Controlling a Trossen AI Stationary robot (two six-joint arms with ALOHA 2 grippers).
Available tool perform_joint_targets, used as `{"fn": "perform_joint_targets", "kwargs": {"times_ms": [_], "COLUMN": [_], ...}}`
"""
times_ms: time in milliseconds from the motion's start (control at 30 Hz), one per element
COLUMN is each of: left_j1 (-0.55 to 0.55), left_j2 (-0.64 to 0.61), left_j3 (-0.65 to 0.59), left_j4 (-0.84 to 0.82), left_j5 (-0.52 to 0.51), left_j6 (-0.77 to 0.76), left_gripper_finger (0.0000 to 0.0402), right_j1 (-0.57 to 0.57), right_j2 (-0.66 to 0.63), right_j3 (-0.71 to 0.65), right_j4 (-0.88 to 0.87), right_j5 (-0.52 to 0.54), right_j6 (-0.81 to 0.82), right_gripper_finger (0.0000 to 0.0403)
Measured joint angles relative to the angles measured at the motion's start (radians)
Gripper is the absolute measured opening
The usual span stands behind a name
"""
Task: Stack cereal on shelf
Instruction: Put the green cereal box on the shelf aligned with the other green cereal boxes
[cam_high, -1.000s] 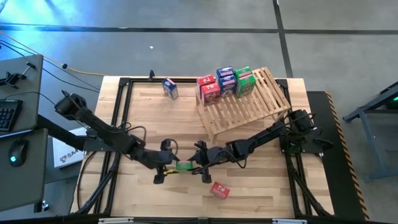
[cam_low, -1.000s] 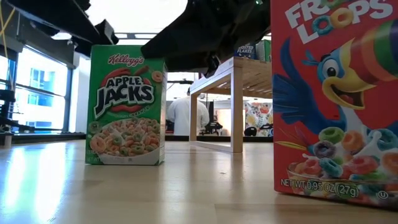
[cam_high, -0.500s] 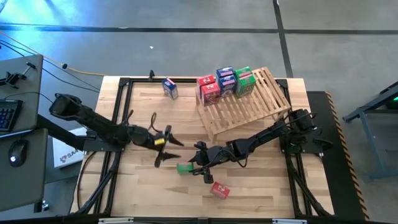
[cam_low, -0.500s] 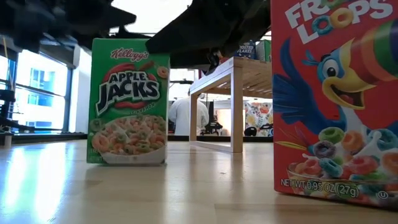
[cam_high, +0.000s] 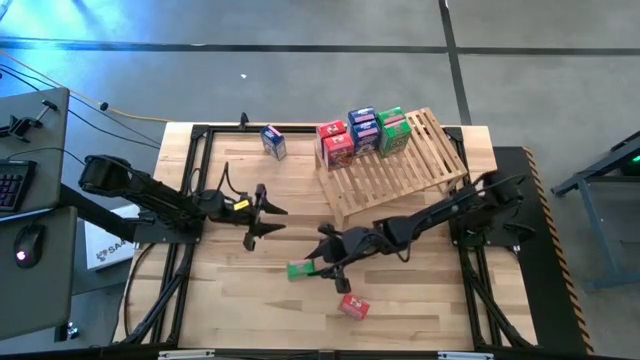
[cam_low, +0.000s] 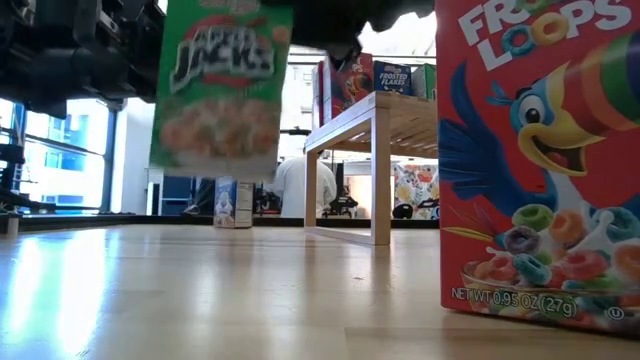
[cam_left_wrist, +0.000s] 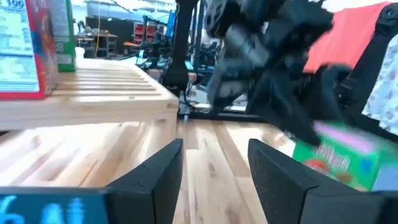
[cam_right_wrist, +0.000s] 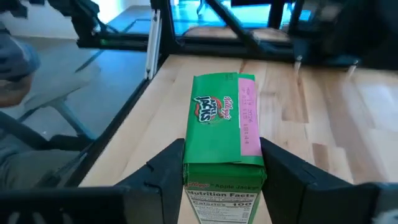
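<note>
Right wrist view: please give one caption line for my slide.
Right tool holds a green Apple Jacks box above the wooden table.

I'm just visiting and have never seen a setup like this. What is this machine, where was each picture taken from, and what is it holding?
These are two dark robot arms at a wooden table. One picture looks straight down, one sits at tabletop height, and one camera rides on each wrist. The right end effector is shut on a green Apple Jacks box, which the low picture shows lifted off the table. The left end effector hangs open and empty over the table, off to the side. On the table stand a red Froot Loops box and a blue box. The slatted wooden shelf already carries several red, blue and green boxes.
</note>
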Motion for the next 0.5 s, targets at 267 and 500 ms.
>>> {"fn": "perform_joint_targets", "kwargs": {"times_ms": [267, 500], "left_j1": [0.004, 0.004], "left_j2": [0.000, 0.000], "left_j3": [-0.014, -0.014], "left_j4": [-0.003, -0.008], "left_j5": [0.007, 0.012], "left_j6": [0.000, 0.006], "left_gripper_finger": [0.0150, 0.0137], "right_j1": [0.004, -0.013], "right_j2": [-0.224, -0.603], "right_j3": [0.000, 0.000], "right_j4": [-0.218, -0.562], "right_j5": [0.025, 0.062], "right_j6": [-0.057, -0.166], "right_gripper_finger": [0.0155, 0.0155]}}
